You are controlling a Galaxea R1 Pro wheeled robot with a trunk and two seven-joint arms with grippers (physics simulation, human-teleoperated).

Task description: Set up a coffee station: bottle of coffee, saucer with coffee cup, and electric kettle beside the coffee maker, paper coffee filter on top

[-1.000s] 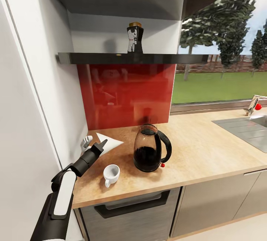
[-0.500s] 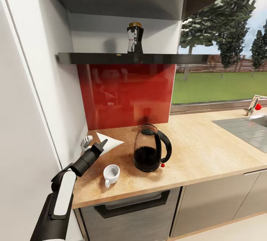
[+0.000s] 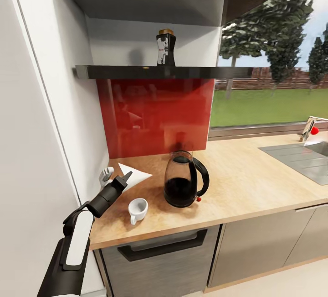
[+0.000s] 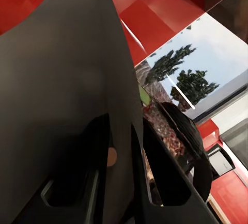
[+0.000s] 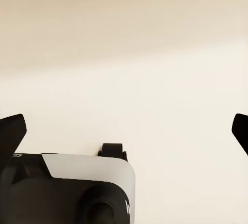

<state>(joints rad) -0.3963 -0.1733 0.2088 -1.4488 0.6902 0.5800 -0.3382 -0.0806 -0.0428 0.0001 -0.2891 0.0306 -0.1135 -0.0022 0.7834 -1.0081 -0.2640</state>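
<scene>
paper coffee filter (image 3: 135, 176) pinched shut in left gripper (image 3: 125, 178), held low over kitchen countertop (image 3: 255, 183) corner, pointed end toward electric kettle (image 3: 184, 186). coffee cup (image 3: 137, 209) just beside. right gripper (image 5: 124, 131) spread wide, empty, facing floor.

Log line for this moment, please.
left tool: shut on paper coffee filter | right tool: open | bottle of coffee: on shelf | coffee cup, electric kettle: on countertop
</scene>
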